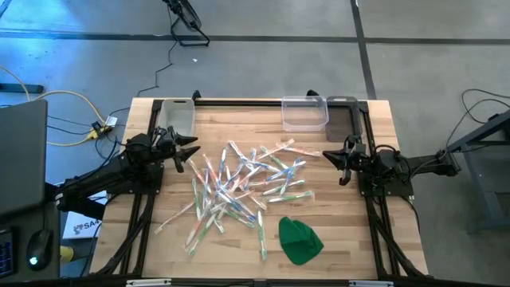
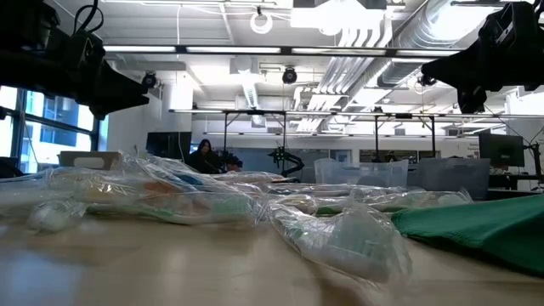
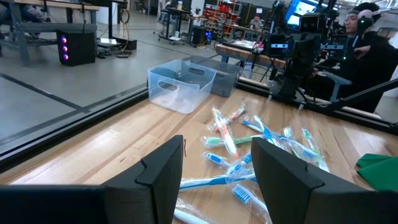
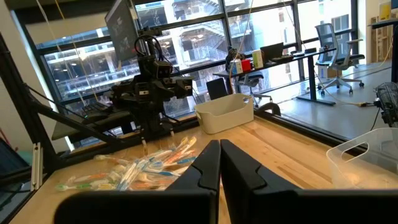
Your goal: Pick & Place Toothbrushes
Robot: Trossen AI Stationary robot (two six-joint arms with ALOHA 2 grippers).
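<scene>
A wooden surface point(image 1: 351, 231) carries a loose, tangled heap of toothbrushes point(image 1: 239, 191) spread across its middle, reaching toward the near left corner. Each is a thin pale stick in clear crinkled wrapping, with green, blue, orange or pink accents, and many overlap or cross one another. A green cloth lump point(image 1: 300, 241) lies near the near edge, just right of the heap. Along the far edge stand three bins: an opaque pale one point(image 1: 177, 116) at the far left, and two clear ones toward the far right, a lighter one point(image 1: 304, 113) with a darker one point(image 1: 343, 113) just beside it.

The left pincer point(image 1: 189, 151) hovers near the left edge, just beside the heap, its fingers partly open and holding nothing. The right pincer point(image 1: 339, 159) hangs near the right edge, apart from the heap, its fingers pressed together and empty.

Nothing appears to be picked yet. The main risk, as judged from here, is the tangle: closing on one toothbrush could drag or lift its neighbours. The slippery wrapping could also let a brush slide out of the grip, and a low approach could scatter the heap toward the edge.
</scene>
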